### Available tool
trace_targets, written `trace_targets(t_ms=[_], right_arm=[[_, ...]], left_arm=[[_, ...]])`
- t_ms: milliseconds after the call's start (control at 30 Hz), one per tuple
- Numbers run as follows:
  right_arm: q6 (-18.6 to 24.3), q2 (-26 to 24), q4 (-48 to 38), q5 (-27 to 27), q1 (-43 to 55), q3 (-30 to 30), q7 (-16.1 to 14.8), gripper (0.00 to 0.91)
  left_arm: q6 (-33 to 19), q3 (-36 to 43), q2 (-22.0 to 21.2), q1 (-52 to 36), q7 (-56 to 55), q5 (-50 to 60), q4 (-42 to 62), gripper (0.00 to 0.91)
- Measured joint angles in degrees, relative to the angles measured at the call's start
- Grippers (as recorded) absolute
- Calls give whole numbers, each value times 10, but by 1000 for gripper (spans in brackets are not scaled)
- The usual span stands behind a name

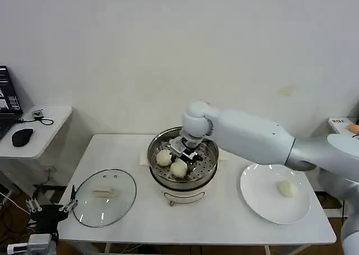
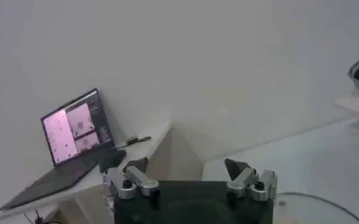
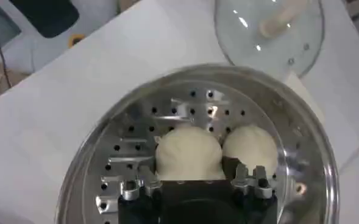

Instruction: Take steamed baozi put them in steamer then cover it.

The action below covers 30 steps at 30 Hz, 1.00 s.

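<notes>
The left claw [image 1: 51, 208] waits parked above the surface's near left corner, fingers spread wide. The cover [image 1: 105, 196] lies flat nearby. Farther in, the right claw [image 1: 187, 149] hovers inside the steamer [image 1: 208, 164], open around a baozi [image 3: 188, 153]; it should lift straight up, avoiding neighbouring buns. One baozi [image 1: 286, 189] remains on the plate [image 1: 258, 201].

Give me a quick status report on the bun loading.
Right tool low over steamer tray. Left tool parked open off the table's left. Two baozi in steamer, one on plate. Cover lying on the table.
</notes>
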Motion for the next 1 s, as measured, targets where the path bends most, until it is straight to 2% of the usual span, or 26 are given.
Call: trace_targets(t_ms=[167, 233, 700, 1000], right_arm=[[5, -2, 2, -2, -1, -6, -5, 736], [7, -4, 3, -1, -3, -7, -5, 907], [12, -16, 1, 11, 6, 4, 9, 907], [-25, -43, -20, 42, 28, 52, 42, 907]], left_arm=[[0, 1, 0, -2, 0, 0, 0, 907], [0, 1, 0, -2, 0, 0, 0, 907], [0, 4, 2, -6, 0, 0, 4, 907], [3, 8, 14, -17, 0, -6, 12, 907]])
